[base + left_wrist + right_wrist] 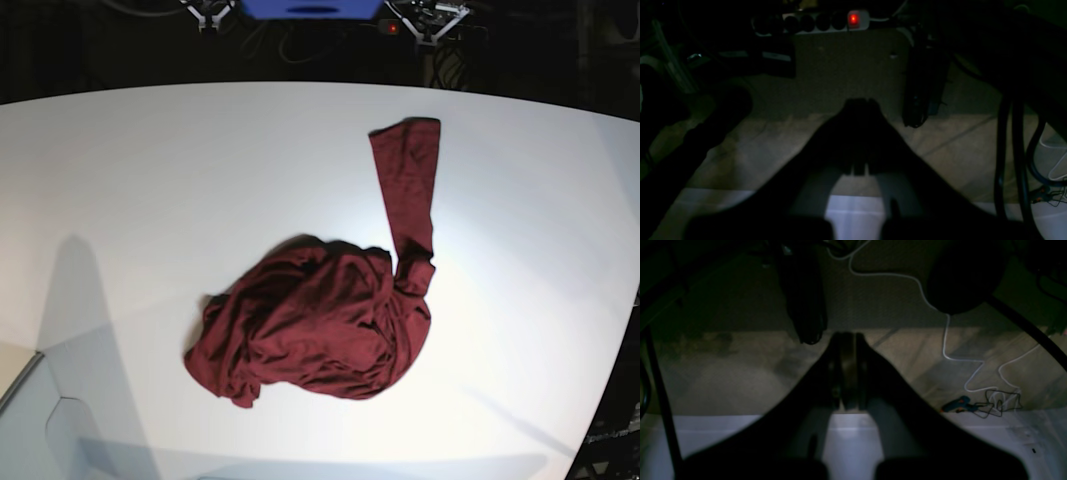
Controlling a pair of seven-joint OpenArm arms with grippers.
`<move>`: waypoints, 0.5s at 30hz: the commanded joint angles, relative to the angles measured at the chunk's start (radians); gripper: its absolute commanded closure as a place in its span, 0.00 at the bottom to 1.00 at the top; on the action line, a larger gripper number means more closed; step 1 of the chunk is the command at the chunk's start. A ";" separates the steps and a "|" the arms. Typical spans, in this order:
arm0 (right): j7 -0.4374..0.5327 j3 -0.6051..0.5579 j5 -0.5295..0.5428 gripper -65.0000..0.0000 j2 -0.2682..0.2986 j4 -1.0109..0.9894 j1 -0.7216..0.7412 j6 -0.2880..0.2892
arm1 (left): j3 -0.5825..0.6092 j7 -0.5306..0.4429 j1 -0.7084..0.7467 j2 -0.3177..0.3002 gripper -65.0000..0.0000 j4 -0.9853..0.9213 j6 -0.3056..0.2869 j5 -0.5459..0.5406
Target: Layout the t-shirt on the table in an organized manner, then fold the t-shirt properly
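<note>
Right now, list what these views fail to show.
- t-shirt: base view, bunched; its second sleeve, collar and hem are buried in folds.
- Both arms: mostly outside the base view.
- left gripper, right gripper: wrist views, dark silhouettes only.
- table: near edge cropped.

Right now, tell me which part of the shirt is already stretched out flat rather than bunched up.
The one long sleeve of the t-shirt, running straight toward the table's far edge. The rest sits in a crumpled heap nearer the front.

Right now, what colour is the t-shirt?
Plain dark maroon t-shirt, no print; clearest in the base view.
</note>
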 commanded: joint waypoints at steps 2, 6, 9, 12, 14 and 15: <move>0.001 0.002 0.001 1.00 0.002 0.001 -0.006 0.005 | 0.001 -0.002 0.003 0.000 1.00 0.005 0.006 0.004; -0.001 0.002 0.001 1.00 0.002 0.001 -0.006 0.005 | 0.001 -0.002 0.003 0.000 1.00 0.005 0.006 0.004; -0.001 0.002 0.001 1.00 0.002 0.001 -0.006 0.005 | 0.001 -0.002 0.003 0.000 1.00 0.005 0.006 0.004; 0.001 0.002 0.001 1.00 0.002 0.001 -0.009 0.005 | 0.001 -0.002 0.004 0.000 1.00 0.005 0.006 0.004; 0.002 0.002 0.001 1.00 0.002 0.001 -0.012 0.005 | 0.001 -0.002 0.012 0.000 1.00 0.007 0.007 0.004; 0.002 0.002 0.001 1.00 0.002 0.001 -0.012 0.005 | 0.001 -0.002 0.012 0.000 1.00 0.007 0.007 0.004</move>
